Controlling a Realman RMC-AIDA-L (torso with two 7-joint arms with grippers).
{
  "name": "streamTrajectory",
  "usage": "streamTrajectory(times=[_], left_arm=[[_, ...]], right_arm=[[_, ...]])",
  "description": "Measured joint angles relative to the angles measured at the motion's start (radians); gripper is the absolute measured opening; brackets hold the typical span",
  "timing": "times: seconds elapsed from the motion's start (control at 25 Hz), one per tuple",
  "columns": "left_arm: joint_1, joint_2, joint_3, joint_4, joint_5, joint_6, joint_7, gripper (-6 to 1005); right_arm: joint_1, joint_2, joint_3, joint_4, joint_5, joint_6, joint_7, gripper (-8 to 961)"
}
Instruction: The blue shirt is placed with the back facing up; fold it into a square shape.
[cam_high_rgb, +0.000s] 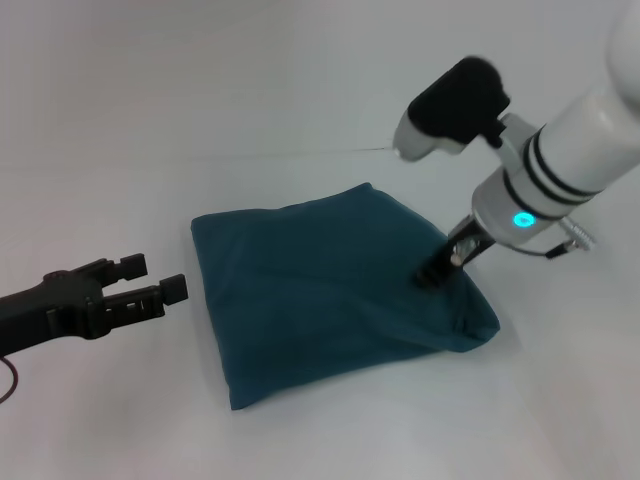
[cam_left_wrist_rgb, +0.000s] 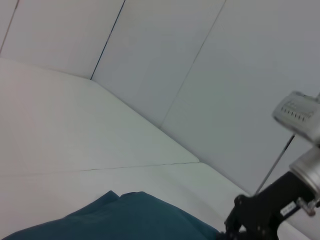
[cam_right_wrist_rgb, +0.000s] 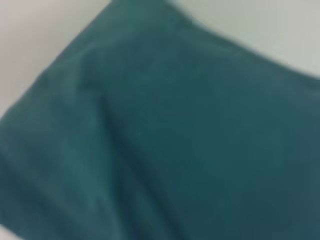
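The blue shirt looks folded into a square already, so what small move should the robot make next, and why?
Probably lift the right tool straight up off the blue shirt. The shirt already lies as a compact, roughly square bundle, and that tool's tip is down on its right side, while the left tool waits open beside it, clear of the cloth.

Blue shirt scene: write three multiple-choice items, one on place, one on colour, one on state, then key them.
1. Where is the right gripper?
A. on the blue shirt
B. off the table
C. beside the left gripper

2. What colour is the shirt?
A. red
B. teal-blue
C. white

3. What state is the shirt in?
A. spread flat with sleeves out
B. hanging
C. folded to a rough square

Key: A, its tip touches the cloth near the right edge; B, plain teal throughout; C, a compact four-sided bundle.
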Motion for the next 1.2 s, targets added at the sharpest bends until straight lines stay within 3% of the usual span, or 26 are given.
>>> streamTrajectory(times=[0.2,0.68,1.2], left_arm=[[0.0,0.0,-0.003,0.0,-0.001,-0.002,0.0,949],[-0.008,-0.004,-0.004,-0.001,-0.003,-0.011,0.0,949],[-0.015,-0.001,0.0,-0.013,-0.001,-0.013,0.0,949]], right_arm=[[-0.045,-0.001,0.075,-0.088,0.041,0.078,-0.023,5],[0.018,0.002,0.073,0.255,0.15,0.408,-0.165,8],[0.02,-0.001,0.078,0.337,0.095,0.509,-0.107,12]])
